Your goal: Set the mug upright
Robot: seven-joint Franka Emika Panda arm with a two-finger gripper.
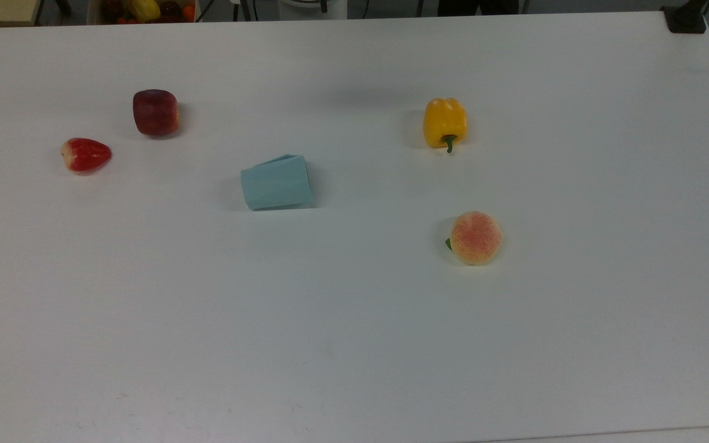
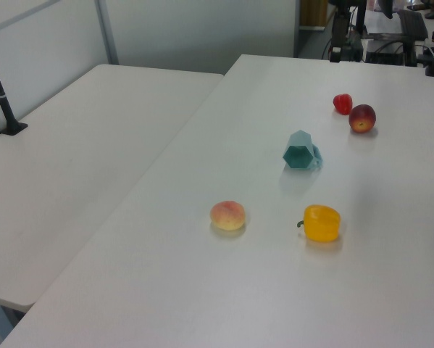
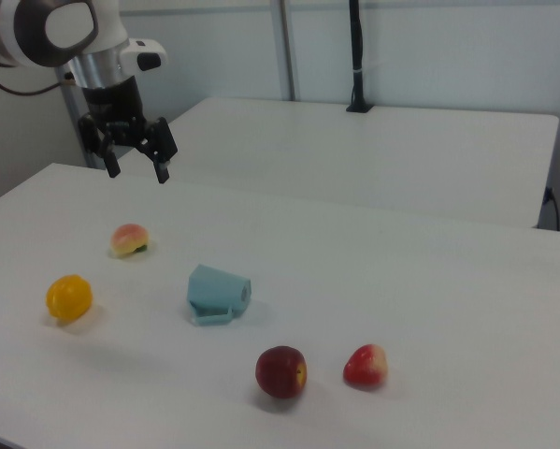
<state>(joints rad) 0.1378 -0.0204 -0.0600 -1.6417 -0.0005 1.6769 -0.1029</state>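
Note:
The mug (image 1: 276,182) is a pale blue faceted cup lying on its side near the middle of the white table (image 1: 354,344). In the left view the mug (image 2: 300,152) turns its hexagonal mouth toward the camera. In the right view the mug (image 3: 219,289) rests with its small tab flat on the table. My gripper (image 3: 137,171) hangs open and empty in the air at the right view's upper left, well away from the mug and beyond the peach (image 3: 128,239).
Around the mug lie a yellow pepper (image 1: 445,123), a peach (image 1: 476,237), a dark red apple (image 1: 156,112) and a strawberry (image 1: 85,155). A second white table (image 2: 72,159) adjoins, with a black post (image 2: 1,94) on it. A fruit box (image 1: 145,10) sits beyond the top view's upper edge.

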